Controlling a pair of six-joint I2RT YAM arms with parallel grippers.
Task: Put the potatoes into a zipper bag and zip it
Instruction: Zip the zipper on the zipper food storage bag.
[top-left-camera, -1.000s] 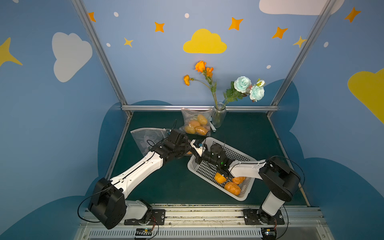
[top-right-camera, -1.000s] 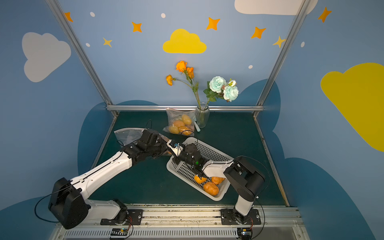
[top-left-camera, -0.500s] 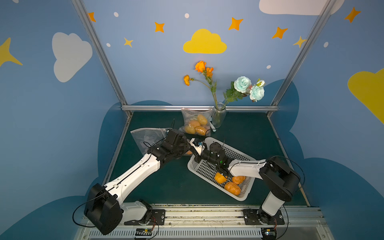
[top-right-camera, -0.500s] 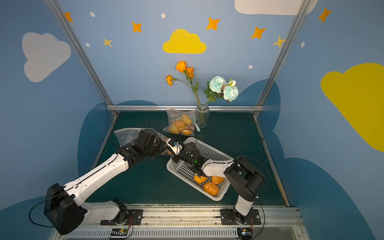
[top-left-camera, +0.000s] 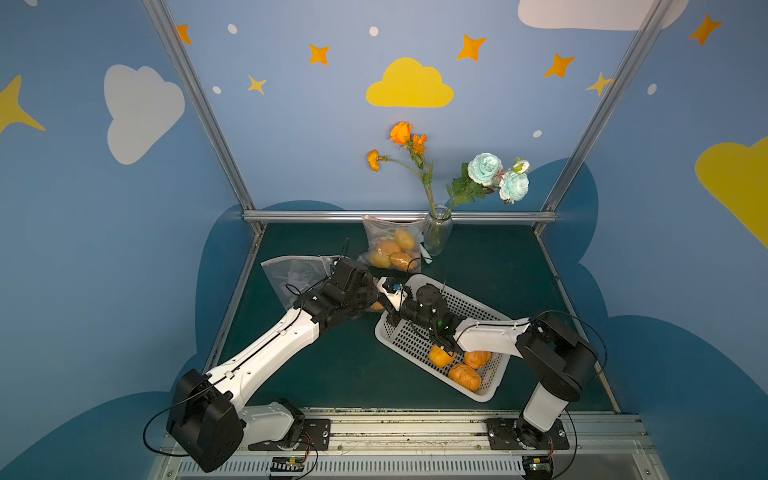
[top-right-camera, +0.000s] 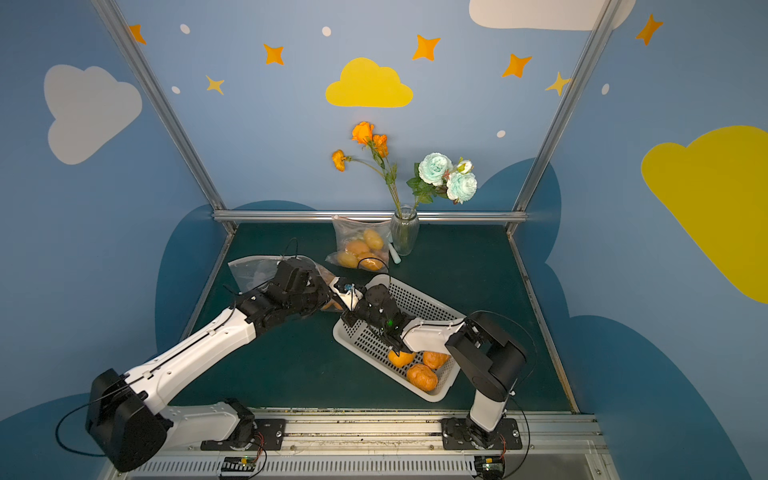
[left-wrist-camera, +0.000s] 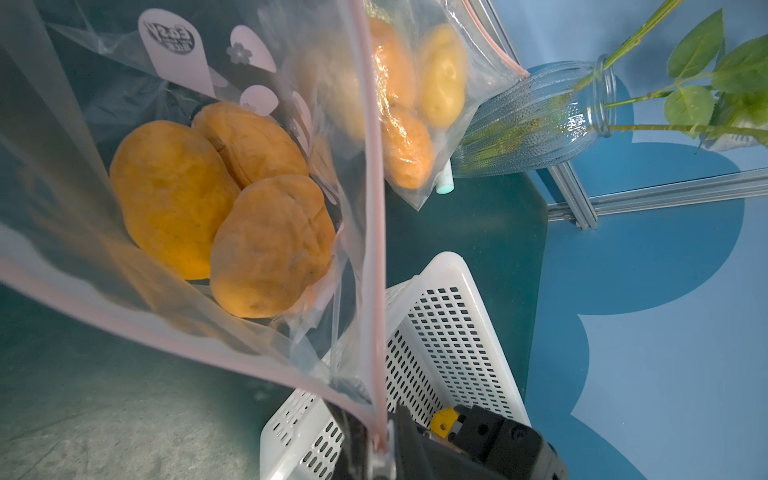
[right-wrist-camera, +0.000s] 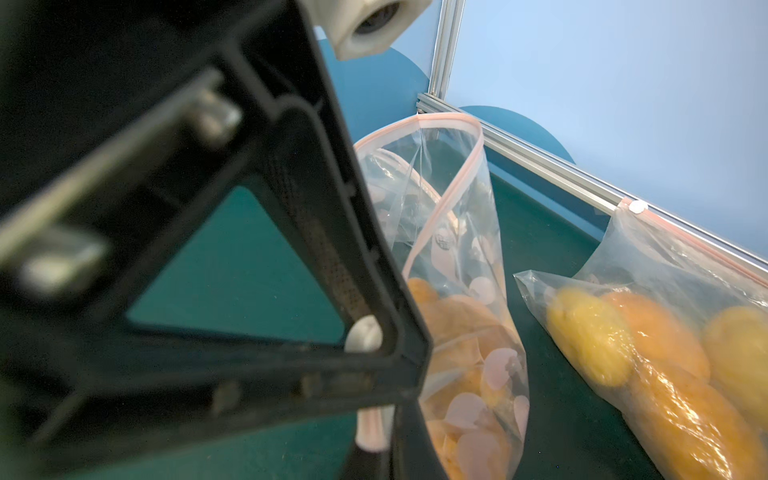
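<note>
the left gripper (left-wrist-camera: 380, 451) has its jaws drawn almost together on the pink zip strip (left-wrist-camera: 376, 249) of a clear plastic zipper bag printed with pale petal shapes (left-wrist-camera: 257, 97). the right gripper (right-wrist-camera: 371, 438), fully closed, pinches the same rim just beside it. beyond the two grips the bag's mouth gapes open. inside it lie three lumpy orange potatoes (left-wrist-camera: 174, 195). at the back of the dark green table (top-left-camera: 332, 361), beside a ribbed glass vase (top-left-camera: 436, 232), a second clear bag (top-left-camera: 390, 249) holds about four potatoes and looks zipped, its white slider (right-wrist-camera: 638, 206) at one end. three wrinkled orange potatoes (top-left-camera: 463, 374) lie in the white perforated plastic basket (top-left-camera: 492, 395). i judge one bag done and the second part-filled and unzipped. its zip needs running shut next, with the basket's three still in the basket.
</note>
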